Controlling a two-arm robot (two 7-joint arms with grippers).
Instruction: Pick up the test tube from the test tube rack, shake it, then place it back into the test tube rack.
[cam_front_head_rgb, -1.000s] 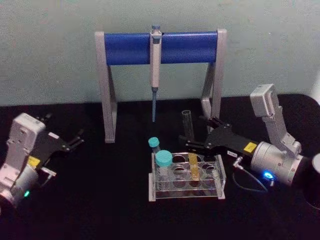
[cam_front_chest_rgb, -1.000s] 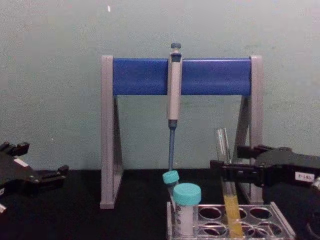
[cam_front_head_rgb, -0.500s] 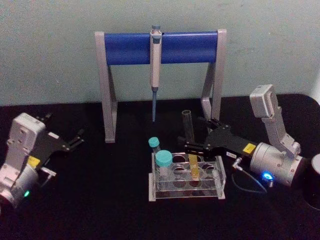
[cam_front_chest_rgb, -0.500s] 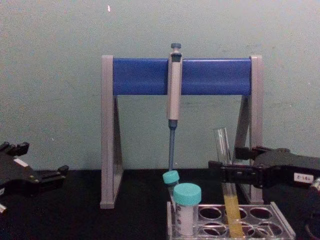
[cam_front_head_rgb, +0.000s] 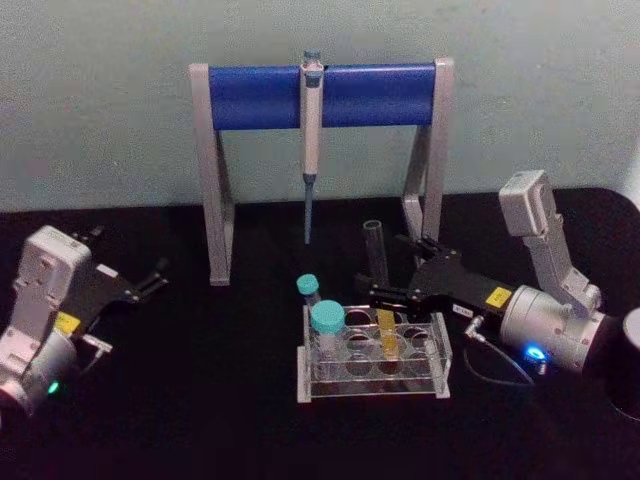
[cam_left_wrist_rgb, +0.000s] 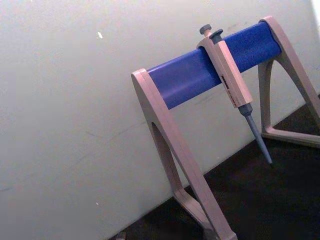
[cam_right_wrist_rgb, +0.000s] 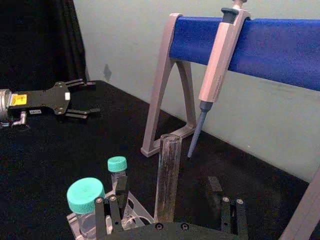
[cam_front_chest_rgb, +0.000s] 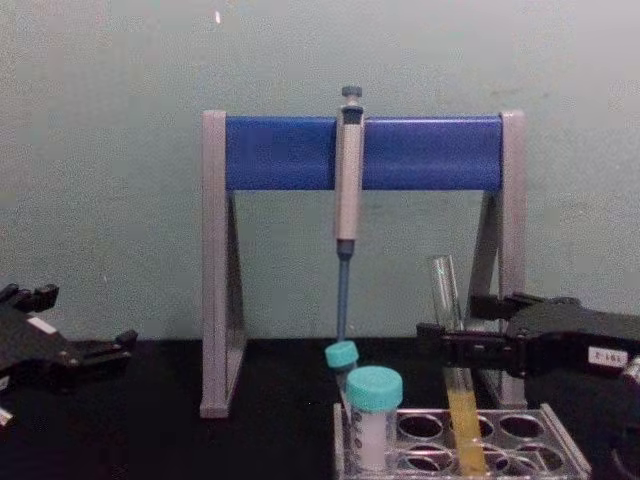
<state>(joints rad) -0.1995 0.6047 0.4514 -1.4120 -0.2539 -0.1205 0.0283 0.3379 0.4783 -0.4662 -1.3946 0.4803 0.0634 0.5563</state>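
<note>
While the long slim clear glass test tube (cam_front_head_rgb: 376, 255), yellow liquid in its lower part, stands in a hole of the low translucent grey plastic test tube rack (cam_front_head_rgb: 370, 388), the right gripper (cam_right_wrist_rgb: 170, 200) straddles its bare upper glass with fingers apart. If the grasp comes next, I judge it best to close slowly and centred above the liquid. The lift should then go straight up, clear of the teal-capped tubes (cam_front_head_rgb: 327, 318). The left gripper (cam_front_head_rgb: 150, 280) sits parked over the black worktop (cam_front_head_rgb: 200, 400), fingers apart.

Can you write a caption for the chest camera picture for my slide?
Right pincer open around the test tube standing in the test tube rack, pipette hanging behind.
</note>
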